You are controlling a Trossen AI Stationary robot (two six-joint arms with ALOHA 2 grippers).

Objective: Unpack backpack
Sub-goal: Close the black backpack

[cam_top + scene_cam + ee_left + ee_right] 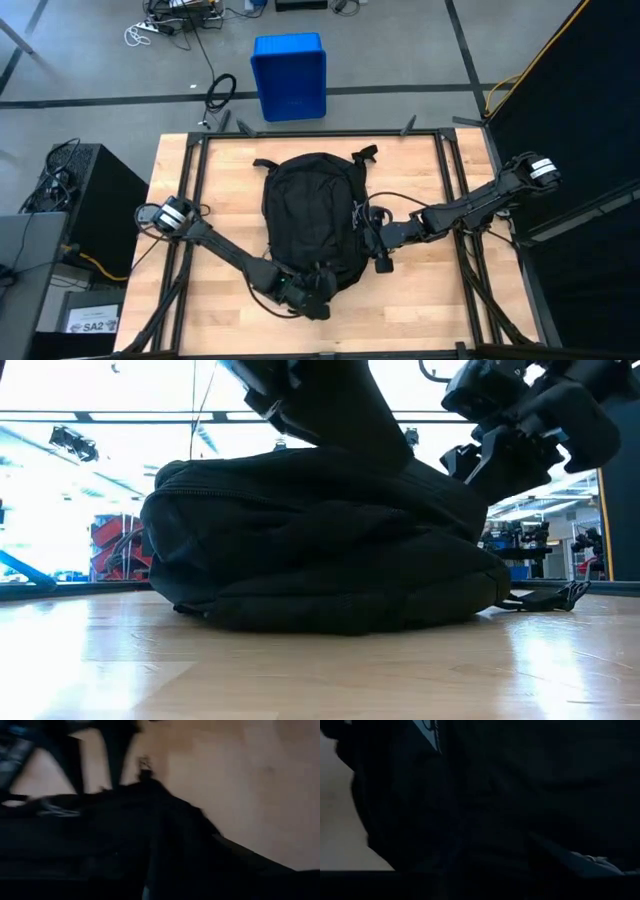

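- Black backpack (313,215) lay flat mid-desk (450,300), long axis running from near edge to far edge, straps toward the blue bin (289,75).
- Left end effector (305,296) sat at its near end, right end effector (374,240) beside it; both were part open.

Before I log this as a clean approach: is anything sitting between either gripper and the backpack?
Nothing visible. The backpack lies alone on the wooden table. The left gripper is at its near end and the right gripper at its right side, both right against the fabric.

Low view backlit; wrist views dark, blurred.
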